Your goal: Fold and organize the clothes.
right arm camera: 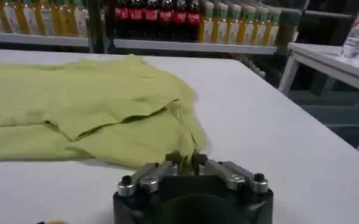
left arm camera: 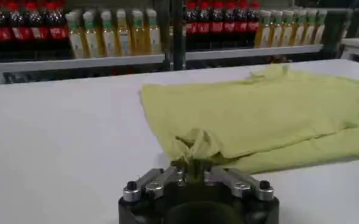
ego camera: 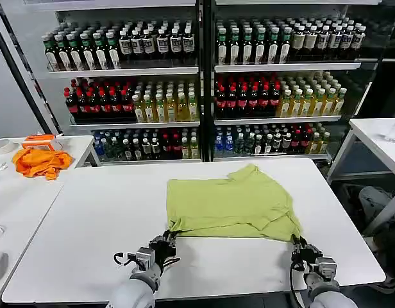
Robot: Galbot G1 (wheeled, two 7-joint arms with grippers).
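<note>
The T-shirt (ego camera: 231, 206), centre of the frame, looks soft and light; left gripper (ego camera: 166, 242) and right gripper (ego camera: 296, 244) each pinch one lower corner, closed.

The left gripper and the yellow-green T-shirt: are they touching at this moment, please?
Touching. In the left wrist view, the left gripper is shut on a bunched corner of the T-shirt, the fabric pinched between its fingertips.

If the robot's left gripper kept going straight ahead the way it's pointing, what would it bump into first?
The left gripper is already shut on the near corner of the T-shirt, so it would push straight into the shirt first. Beyond it come bare table and probably the drink shelves, though depth is hard to judge.
</note>
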